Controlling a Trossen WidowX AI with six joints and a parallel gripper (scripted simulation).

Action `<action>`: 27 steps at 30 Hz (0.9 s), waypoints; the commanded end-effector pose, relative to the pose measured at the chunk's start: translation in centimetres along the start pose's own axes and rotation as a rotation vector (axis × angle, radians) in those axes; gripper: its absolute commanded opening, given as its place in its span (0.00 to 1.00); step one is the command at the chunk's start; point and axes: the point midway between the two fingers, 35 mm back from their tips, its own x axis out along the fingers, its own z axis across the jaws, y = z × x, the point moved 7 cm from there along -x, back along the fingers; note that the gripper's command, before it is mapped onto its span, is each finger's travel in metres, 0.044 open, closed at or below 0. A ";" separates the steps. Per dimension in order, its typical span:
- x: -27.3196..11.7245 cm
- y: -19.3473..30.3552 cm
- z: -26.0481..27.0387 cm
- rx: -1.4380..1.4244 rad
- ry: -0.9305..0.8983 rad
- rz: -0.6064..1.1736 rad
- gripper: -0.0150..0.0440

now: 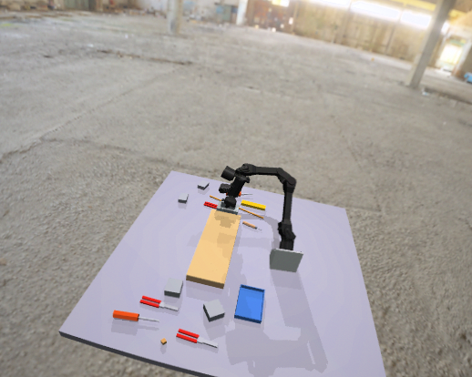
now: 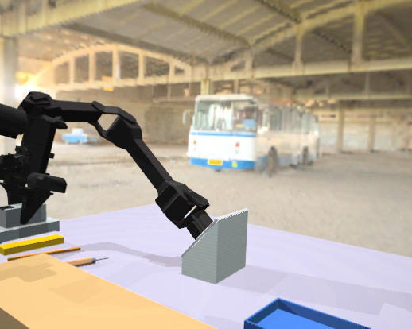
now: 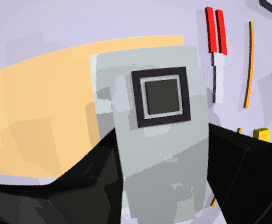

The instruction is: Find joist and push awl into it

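The grey stud finder [image 1: 221, 209] [image 2: 46, 226] [image 3: 159, 170] is level at the far end of the tan floor panel [image 1: 214, 250] [image 2: 86, 294] [image 3: 32, 100], partly past its end; I cannot tell if it touches. Its square window is dark grey in the wrist view. My gripper [image 1: 230, 204] [image 2: 16, 212] [image 3: 153, 128] points down and is shut on the stud finder's upright grip. The awl [image 1: 249, 225] [image 2: 80, 261], with a wooden handle and thin metal tip, lies beside the panel's far right side. The blue tray [image 1: 250, 304] [image 2: 305, 321] holds nothing. The joist is hidden.
A yellow bar [image 1: 253, 205] [image 2: 31, 244] [image 3: 261, 135], thin orange sticks [image 1: 251, 213] [image 3: 249, 65] and a red-handled tool [image 1: 210, 205] [image 3: 217, 30] lie near the gripper. Grey blocks [image 1: 173, 288] [image 1: 213, 310] and an orange screwdriver [image 1: 126, 315] lie near the front. The grey arm stand [image 1: 286, 260] [image 2: 231, 254] is right of the panel.
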 end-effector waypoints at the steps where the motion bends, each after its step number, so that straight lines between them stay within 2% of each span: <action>1: -2.3 -0.4 -0.2 0.004 0.009 -0.013 0.25; 9: -2.6 -1.0 1.1 -0.036 -0.013 -0.019 0.25; 27: -3.7 -3.1 17.4 -0.471 -0.220 -0.067 0.25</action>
